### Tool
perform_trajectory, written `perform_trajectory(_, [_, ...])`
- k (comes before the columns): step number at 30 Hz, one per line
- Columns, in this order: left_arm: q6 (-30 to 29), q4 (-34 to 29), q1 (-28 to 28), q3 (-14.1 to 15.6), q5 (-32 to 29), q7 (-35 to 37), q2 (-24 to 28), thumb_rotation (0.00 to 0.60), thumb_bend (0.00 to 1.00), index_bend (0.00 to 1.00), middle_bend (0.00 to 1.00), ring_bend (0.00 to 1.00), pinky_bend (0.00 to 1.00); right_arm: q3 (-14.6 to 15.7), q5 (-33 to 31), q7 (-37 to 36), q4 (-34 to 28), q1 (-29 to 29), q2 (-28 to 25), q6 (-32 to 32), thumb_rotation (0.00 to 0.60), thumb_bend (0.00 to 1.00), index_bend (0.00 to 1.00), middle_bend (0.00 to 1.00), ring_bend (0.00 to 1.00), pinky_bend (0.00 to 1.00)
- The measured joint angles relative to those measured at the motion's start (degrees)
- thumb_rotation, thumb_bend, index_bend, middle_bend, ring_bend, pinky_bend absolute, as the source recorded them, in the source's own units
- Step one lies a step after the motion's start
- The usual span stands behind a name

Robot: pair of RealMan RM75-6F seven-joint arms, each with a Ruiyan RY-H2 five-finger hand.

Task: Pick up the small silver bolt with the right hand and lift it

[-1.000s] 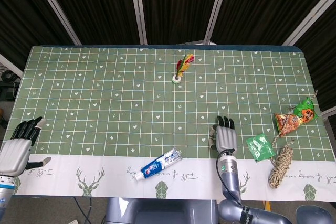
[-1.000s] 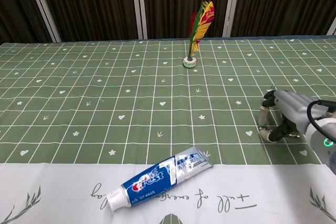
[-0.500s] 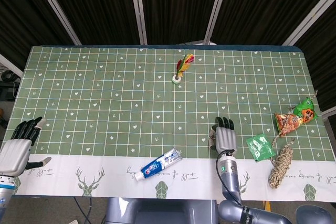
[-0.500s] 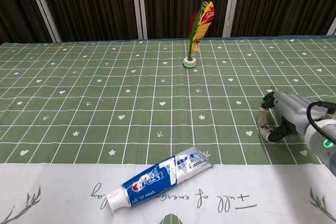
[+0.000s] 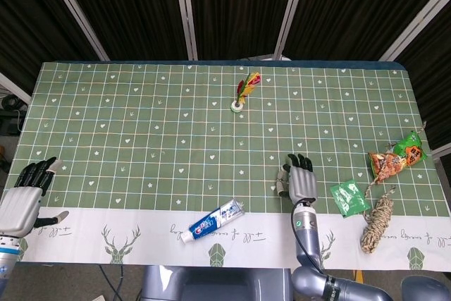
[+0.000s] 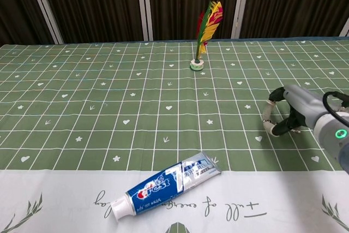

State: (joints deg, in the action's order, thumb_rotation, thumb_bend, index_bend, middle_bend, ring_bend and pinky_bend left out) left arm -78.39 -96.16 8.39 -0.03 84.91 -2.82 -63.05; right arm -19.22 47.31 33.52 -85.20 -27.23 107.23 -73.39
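Right hand [image 6: 292, 114] low over the counter [image 5: 141, 125], palm down, its fingers [image 6: 268, 125] curled toward the cloth with the tips close together. Whether they pinch the small silver bolt cannot be told: in the chest view only a thin, pale sliver shows just behind the curled fingers, too small to identify, and in the head view the hand covers whatever lies under it. The bolt, if present, is therefore judged to be beneath or between these fingers, at or very near the cloth. The hand appears slightly clear of the surface, and has begun to rise; the task is judged to be at the lifting stage, with the raising under way. Left hand [image 5: 25, 199] rests far to the side at the counter's edge, fingers loosely extended and holding nothing. Toothpaste tube [image 6: 166, 184] lies well apart from the right fingers, toward the near edge; shuttlecock [image 6: 205, 31] stands far beyond them.
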Motion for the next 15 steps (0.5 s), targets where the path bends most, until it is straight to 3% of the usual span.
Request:
perform_trajectory(9, [0.0,0.0,0.0,0.0,0.0,0.0,0.0,0.6,0.0,0.0,0.0,0.0,0.0,-7.0,-5.7,-2.3,-5.7,-0.6,-1.8,-0.9,0.6,0.39,0.58,0.11,0.0,0.0])
perform_trajectory(15, [0.0,0.0,0.0,0.0,0.0,0.0,0.0,0.6,0.0,0.0,0.0,0.0,0.0,-13.8,-12.0,-6.6,-9.0,-0.6,-2.7,-0.9,0.6,0.39,0.58,0.12,0.0,0.0])
